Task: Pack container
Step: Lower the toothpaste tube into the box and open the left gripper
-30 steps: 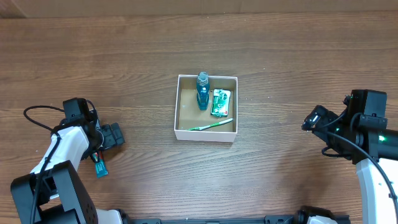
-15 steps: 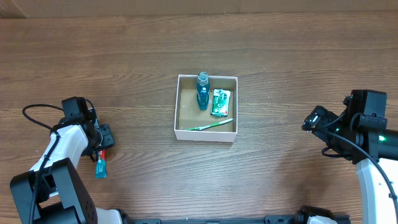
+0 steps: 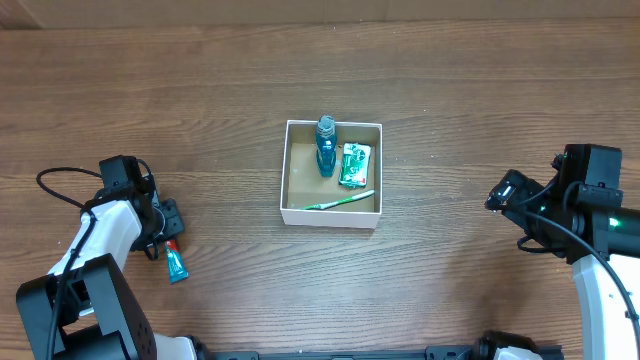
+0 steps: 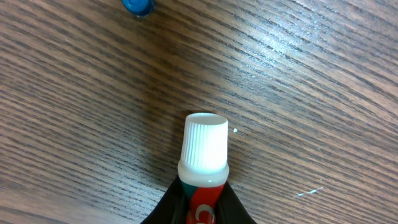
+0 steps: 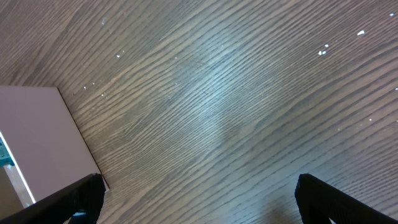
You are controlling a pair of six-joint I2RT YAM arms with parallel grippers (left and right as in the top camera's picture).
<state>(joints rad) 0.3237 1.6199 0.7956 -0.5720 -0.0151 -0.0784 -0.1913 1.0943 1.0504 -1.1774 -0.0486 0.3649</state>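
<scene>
Left claw [image 4: 202, 208] pinching the toothpaste tube [image 4: 204, 149], right claw [image 5: 199, 199] wide open, empty.
Lift clear of the surface [image 3: 450, 100], then lay it flat in the container [image 3: 331, 215].

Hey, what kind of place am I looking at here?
Probably a robotics lab workstation rather than a home. A left arm and right arm flank a wood-grain table. At its centre is a cardboard container of toiletries, and the left end effector grips a toothpaste tube.
</scene>
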